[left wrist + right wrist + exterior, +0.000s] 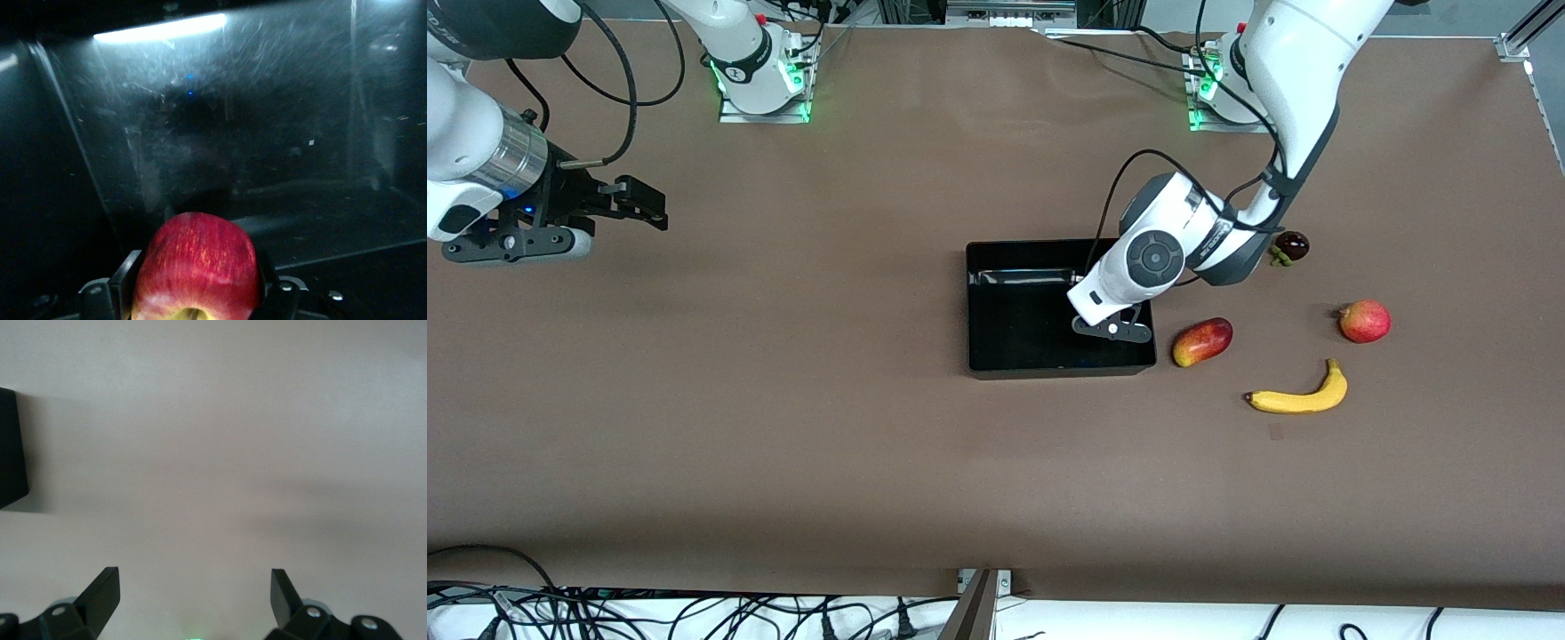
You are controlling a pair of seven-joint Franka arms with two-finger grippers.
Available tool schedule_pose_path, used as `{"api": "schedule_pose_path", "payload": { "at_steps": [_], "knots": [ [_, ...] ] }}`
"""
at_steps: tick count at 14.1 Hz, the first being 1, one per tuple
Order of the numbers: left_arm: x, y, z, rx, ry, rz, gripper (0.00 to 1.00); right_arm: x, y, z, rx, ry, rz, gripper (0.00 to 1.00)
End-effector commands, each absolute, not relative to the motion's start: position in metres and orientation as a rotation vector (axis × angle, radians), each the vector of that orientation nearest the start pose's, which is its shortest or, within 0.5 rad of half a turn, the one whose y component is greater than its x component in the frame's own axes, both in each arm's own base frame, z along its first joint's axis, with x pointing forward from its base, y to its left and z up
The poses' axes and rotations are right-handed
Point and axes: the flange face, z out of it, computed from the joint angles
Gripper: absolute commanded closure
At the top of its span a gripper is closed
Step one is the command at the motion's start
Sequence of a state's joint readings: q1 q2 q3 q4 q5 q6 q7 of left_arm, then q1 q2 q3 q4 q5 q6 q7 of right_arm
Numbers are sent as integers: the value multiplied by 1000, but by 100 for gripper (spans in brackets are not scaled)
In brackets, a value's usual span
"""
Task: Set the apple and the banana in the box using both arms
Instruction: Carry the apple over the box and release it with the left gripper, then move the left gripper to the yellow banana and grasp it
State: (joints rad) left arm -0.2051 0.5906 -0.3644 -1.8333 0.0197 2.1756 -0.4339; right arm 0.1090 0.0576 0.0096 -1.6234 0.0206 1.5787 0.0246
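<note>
The left gripper [1113,331] is down inside the box [996,356], at the end of it toward the left arm's base; its fingers [127,273] are closed on the apple [197,267], one finger at each side of the fruit, the yellowish stem dimple facing the wrist camera. In the left wrist view the scuffed black floor and walls of the box spread out directly ahead of the held apple, so the fruit is within the walls; whether it touches the floor cannot be told.

The step in hand looks like the placing of the apple; the next move, by that reading, calls for the fingers to part enough to free the fruit, then for the wrist to rise straight up clear of the low wall before swinging out toward the remaining fruit.

The banana [1300,393] lies on the table outside the box, off toward the left arm's end from that gripper and nearer the front camera; between it and the gripper lies a mango [1202,341] just beside the box wall; a pinkish-red fruit [1364,321] and a small dark fruit [1290,245] sit farther out again.

The right gripper [636,203] waits in the air over bare table, well apart from the box; its fingers [101,593] stand wide open and hold nothing; a corner of the box shows at the edge of its wrist view.
</note>
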Motion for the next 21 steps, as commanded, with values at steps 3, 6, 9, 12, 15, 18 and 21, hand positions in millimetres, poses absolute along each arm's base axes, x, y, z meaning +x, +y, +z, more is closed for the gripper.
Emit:
{"api": "schedule_pose_path", "payload": {
  "at_steps": [3,6,9,12,15,18,21],
  "knots": [
    [526,-330,209,-3161,107,447,0,573,74,574,-3142,-169,127,0],
    [540,-325,246,-3161,106,419,0,578,69,571,-3167,-163,130,0],
    [582,-289,346,-3120,28,461,0,577,72,572,-3174,-168,127,0],
    [619,-200,375,-3033,50,515,0,579,68,572,-3170,-156,125,0],
    [644,-128,341,-2936,422,523,0,579,68,572,-3168,-156,125,0],
    [668,-86,312,-2873,916,435,0,579,68,572,-3167,-153,123,0],
    [689,-41,277,-2746,1258,328,0,579,69,572,-3166,-153,126,0]
  ]
}}
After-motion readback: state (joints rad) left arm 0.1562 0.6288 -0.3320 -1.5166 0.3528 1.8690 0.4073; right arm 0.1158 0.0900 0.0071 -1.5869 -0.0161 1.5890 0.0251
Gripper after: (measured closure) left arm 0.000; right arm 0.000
